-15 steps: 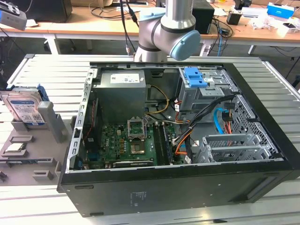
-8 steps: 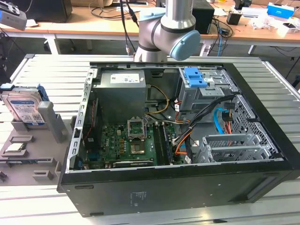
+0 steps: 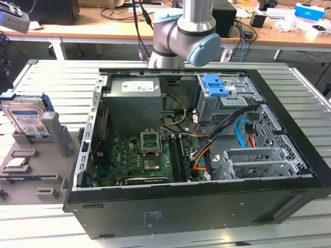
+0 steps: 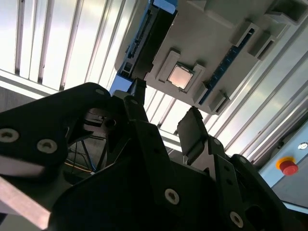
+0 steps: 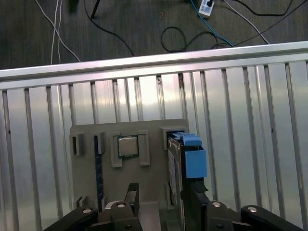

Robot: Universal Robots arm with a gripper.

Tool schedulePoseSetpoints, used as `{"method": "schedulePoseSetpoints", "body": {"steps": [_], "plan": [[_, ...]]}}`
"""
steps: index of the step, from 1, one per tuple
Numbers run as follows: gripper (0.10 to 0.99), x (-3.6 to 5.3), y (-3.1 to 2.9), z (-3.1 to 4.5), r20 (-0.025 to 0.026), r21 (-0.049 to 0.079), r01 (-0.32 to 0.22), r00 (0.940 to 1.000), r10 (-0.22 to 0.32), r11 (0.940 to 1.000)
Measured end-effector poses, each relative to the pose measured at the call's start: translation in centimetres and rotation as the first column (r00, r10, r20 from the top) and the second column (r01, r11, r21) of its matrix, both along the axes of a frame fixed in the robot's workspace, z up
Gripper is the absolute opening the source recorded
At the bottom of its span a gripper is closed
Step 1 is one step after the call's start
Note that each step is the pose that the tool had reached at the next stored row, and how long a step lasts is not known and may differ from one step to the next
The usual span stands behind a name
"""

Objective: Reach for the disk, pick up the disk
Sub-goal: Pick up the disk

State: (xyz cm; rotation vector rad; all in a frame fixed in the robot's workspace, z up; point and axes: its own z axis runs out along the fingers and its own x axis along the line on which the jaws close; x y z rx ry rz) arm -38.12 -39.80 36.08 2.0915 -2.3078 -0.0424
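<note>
1. Black claw (image 5: 163, 195), spread wide and gripping nothing, hangs over a grey holder block (image 5: 86, 168) in both wrist views. Its 2 fingers (image 5: 133, 191) stand well apart.
2. The disk (image 5: 175, 163) stands on edge in a slot at one end of that block, framed by its blue bracket (image 5: 194, 161). In the first wrist view, 1 finger sits just beside it and the other is out over the block's middle. No contact shows.
3. A small square chip (image 5: 128, 146) lies flat in a pocket near the disk. It is not the target.
4. In the exterior view, the disk (image 3: 28, 121) rises upright at the exterior view's left on the slatted metal table (image 3: 46, 227), beside the open computer case (image 3: 207, 206).
5. The reach looks close but off-centre. Done well, the disk's thin edge would sit midway between the fingers, with the pads square to the 2 broad metal faces.
6. The descent should clear the slot walls.
7. The plastic bracket would likely flex, so the metal body is the safer place to close on, and the lift should run straight along the slot.
</note>
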Motion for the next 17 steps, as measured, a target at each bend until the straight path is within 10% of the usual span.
{"method": "schedulePoseSetpoints", "body": {"steps": [17], "plan": [[0.545,-0.14,0.37,-0.37,-0.0001,0.0,0.0,1.0,0.0,1.0]]}}
